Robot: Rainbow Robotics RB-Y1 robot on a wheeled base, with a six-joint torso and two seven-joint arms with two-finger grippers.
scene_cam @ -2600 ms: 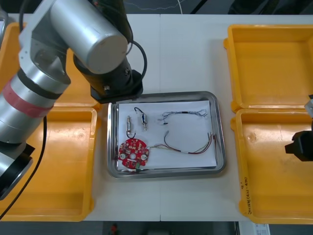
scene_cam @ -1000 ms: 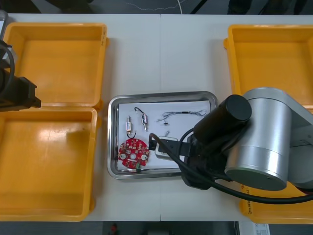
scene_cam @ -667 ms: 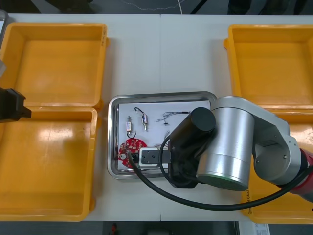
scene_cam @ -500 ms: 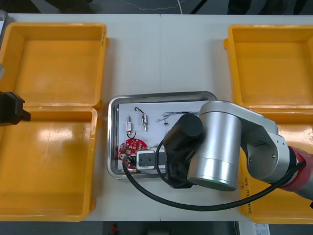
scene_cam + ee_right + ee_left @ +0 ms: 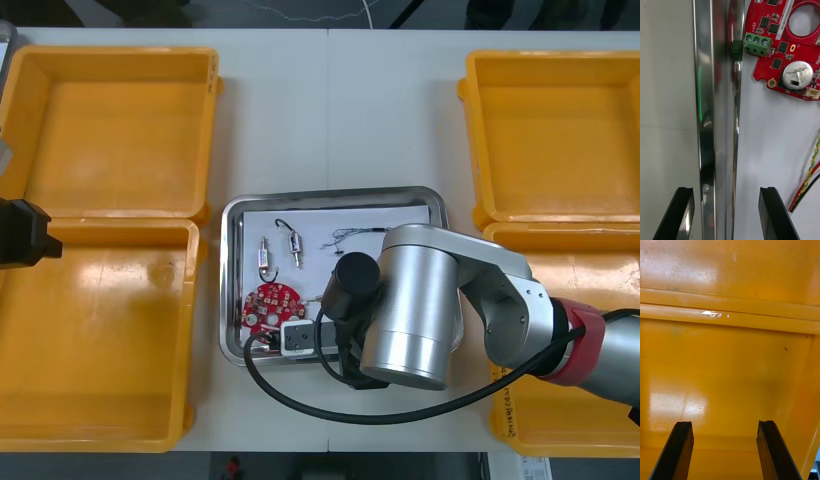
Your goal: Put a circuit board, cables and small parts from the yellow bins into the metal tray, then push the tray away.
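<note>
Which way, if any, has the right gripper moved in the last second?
Yes. The right gripper has slid toward the robot's left along the metal tray, ending at its near rim beside the circuit board, fingers open.

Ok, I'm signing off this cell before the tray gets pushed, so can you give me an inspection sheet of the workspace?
Surface: light table, bare around the tray.
Job's things: tray between four bins; in it lie a board and small parts.
Clutter: nothing seen.
Grippers: right pincer open, straddling the tray's near rim beside the board; left pincer open, parked over the left bins.
Cables: blue-white cable and red-yellow cable lie in the tray.
Surroundings: dark floor beyond the table's far edge.
</note>
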